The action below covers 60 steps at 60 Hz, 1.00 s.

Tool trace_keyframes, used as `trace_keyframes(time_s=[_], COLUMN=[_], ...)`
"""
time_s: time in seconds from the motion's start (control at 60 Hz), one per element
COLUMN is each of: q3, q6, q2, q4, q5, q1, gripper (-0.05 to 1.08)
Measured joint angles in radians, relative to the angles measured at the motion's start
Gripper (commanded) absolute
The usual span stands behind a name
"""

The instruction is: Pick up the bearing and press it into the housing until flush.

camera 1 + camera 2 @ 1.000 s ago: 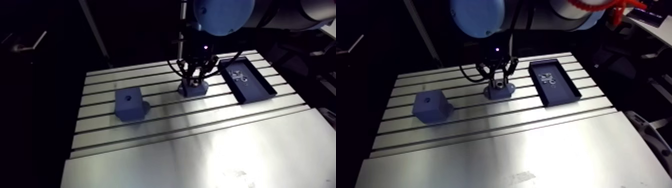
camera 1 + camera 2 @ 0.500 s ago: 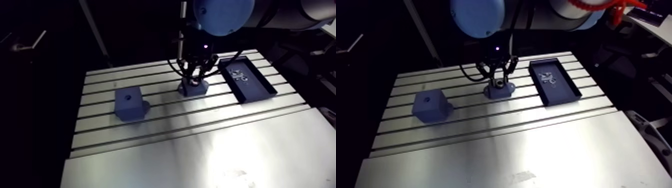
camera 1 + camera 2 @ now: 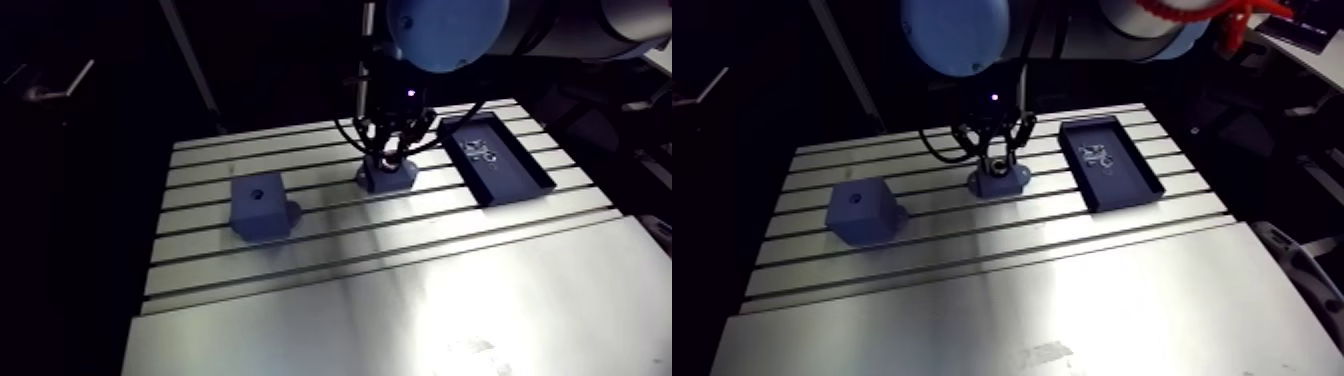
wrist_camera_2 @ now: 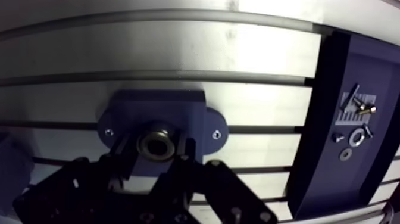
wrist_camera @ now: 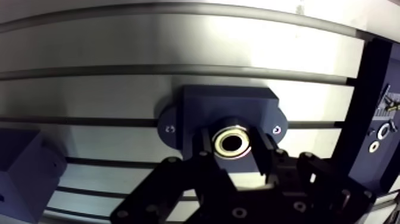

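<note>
Your claw [image 5: 233,148] is clenched on the bearing [image 5: 222,142], with one finger pressed against each side of the metal ring. The ring sits at the mouth of the bore in the blue housing [image 5: 226,104]. You cannot tell from these views whether it is flush. The housing stands on the slotted counter [image 5: 178,47], with a small screw in each flange. Beside it, apart, a dark tray [image 4: 324,119] holds screws and washers [image 4: 357,138]. On the housing's other side stands a blue block [image 3: 860,212].
</note>
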Motion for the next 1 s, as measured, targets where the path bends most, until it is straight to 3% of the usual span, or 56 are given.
trace_keyframes(time_s=[1.0], q3=[0.005], q6=[-0.003], q2=[-0.006], q4=[0.009], q5=[-0.001], q1=[-0.004], gripper=[0.57])
